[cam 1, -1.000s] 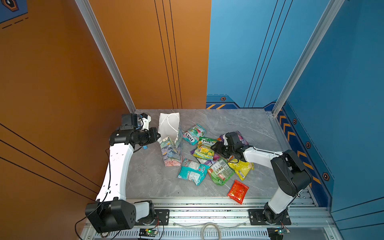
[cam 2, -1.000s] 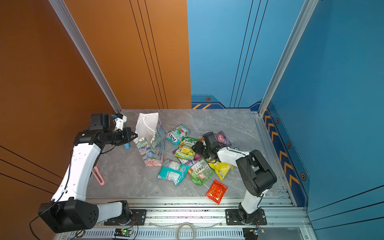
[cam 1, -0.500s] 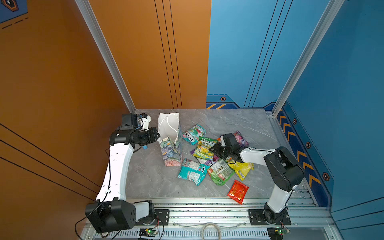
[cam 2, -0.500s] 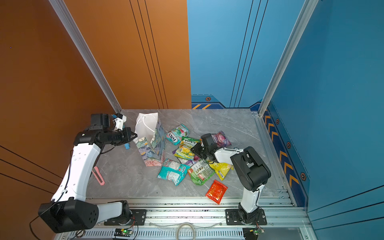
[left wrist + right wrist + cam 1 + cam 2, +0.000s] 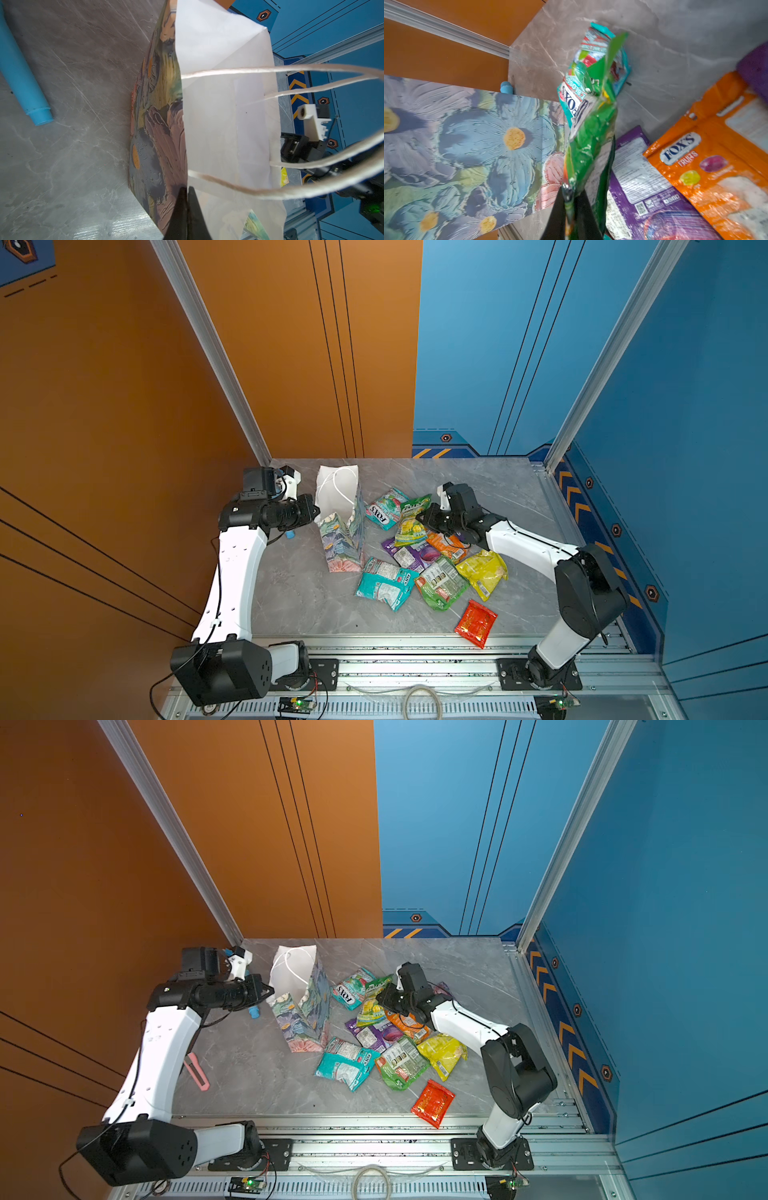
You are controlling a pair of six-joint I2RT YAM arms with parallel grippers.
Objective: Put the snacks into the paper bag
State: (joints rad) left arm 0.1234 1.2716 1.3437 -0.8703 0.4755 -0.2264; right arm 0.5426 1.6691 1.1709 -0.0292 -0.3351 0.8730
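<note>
My left gripper (image 5: 186,190) is pinched on the rim of the floral paper gift bag (image 5: 216,128); my right gripper (image 5: 569,193) clamps a crinkly green plastic packet (image 5: 591,135).

Overhead stereo pair; both wrist views near bag (image 5: 218,124).

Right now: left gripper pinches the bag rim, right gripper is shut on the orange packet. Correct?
Not quite. The right gripper is shut on the green packet, as the right wrist view shows; the orange packet lies loose beside it. The left gripper does pinch the bag rim.
</note>
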